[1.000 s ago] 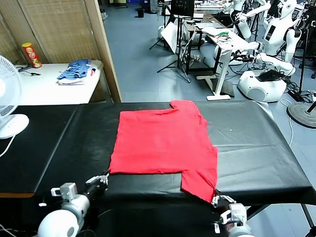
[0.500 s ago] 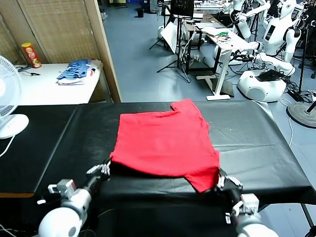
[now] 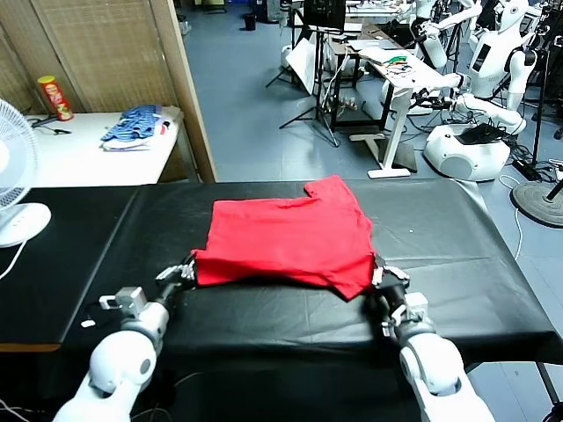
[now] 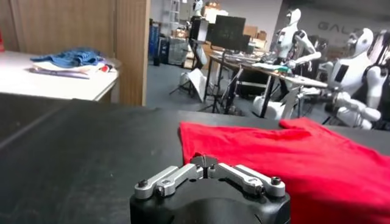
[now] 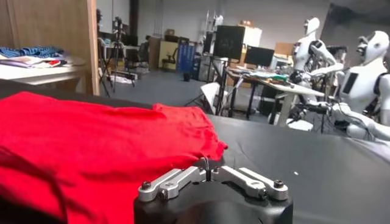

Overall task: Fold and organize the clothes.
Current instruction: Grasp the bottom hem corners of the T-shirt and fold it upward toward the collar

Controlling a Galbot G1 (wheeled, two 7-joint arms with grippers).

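The red T-shirt [image 3: 286, 237] lies plain side up on the black table [image 3: 457, 255], with its near edge raised off the cloth. My left gripper [image 3: 186, 272] is shut on the shirt's near left corner. My right gripper [image 3: 380, 278] is shut on the near right corner, by the sleeve. In the left wrist view the shut gripper [image 4: 207, 161] touches the red shirt [image 4: 292, 158]. In the right wrist view the shut gripper [image 5: 207, 163] meets the bunched shirt [image 5: 91, 140]. The print and neck label are hidden.
A white fan [image 3: 13, 176] stands at the table's left edge. A white side table [image 3: 79, 154] at the back left holds a heap of blue garments [image 3: 136, 123] and a red can [image 3: 54, 97]. A wooden partition [image 3: 185, 79] and other robots [image 3: 493, 61] stand behind.
Both grippers have moved from the table's front edge toward the far side, carrying the shirt's near corners. The near edge has lifted, and the shirt looks shorter front to back.
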